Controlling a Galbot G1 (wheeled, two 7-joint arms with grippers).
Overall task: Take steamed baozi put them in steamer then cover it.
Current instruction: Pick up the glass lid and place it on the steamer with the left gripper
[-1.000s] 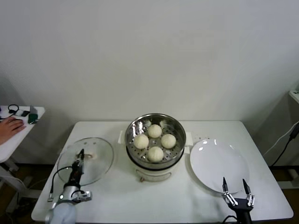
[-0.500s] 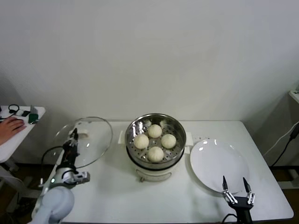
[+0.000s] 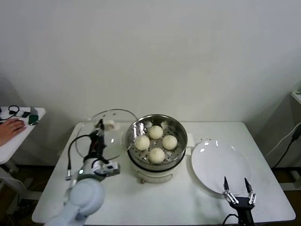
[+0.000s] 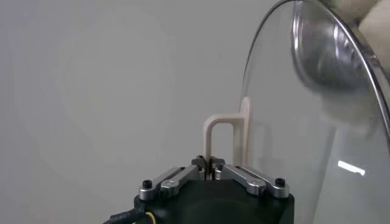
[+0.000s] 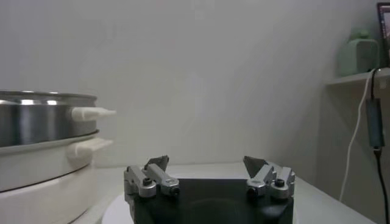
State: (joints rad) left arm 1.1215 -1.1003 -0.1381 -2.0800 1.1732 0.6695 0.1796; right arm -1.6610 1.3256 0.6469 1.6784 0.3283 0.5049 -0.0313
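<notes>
Several cream-white baozi [image 3: 155, 132] lie inside the shiny steamer [image 3: 176, 125] at the table's middle. Its metal basket [image 5: 36, 115] rests on a cream pot base [image 5: 42, 176]. The glass cover [image 3: 117, 139] hangs tilted just left of the steamer, its rim close to the basket's edge. My left gripper [image 3: 99, 125] is shut on the cover's cream handle [image 4: 225, 129], with the jaws [image 4: 210, 163] pinched on its thin leg and the glass [image 4: 317, 134] beside them. My right gripper [image 3: 236, 186] stands open and empty [image 5: 207, 163] at the near edge of the white plate.
A bare white plate [image 3: 216, 162] lies right of the steamer. A small side table with a person's hand [image 3: 10, 128] on it stands at the far left. A cable [image 3: 289, 141] hangs by the table's right side.
My left gripper has lifted the cover off the table at the left and carried it right, up to the steamer's left side. The right arm has not moved.
</notes>
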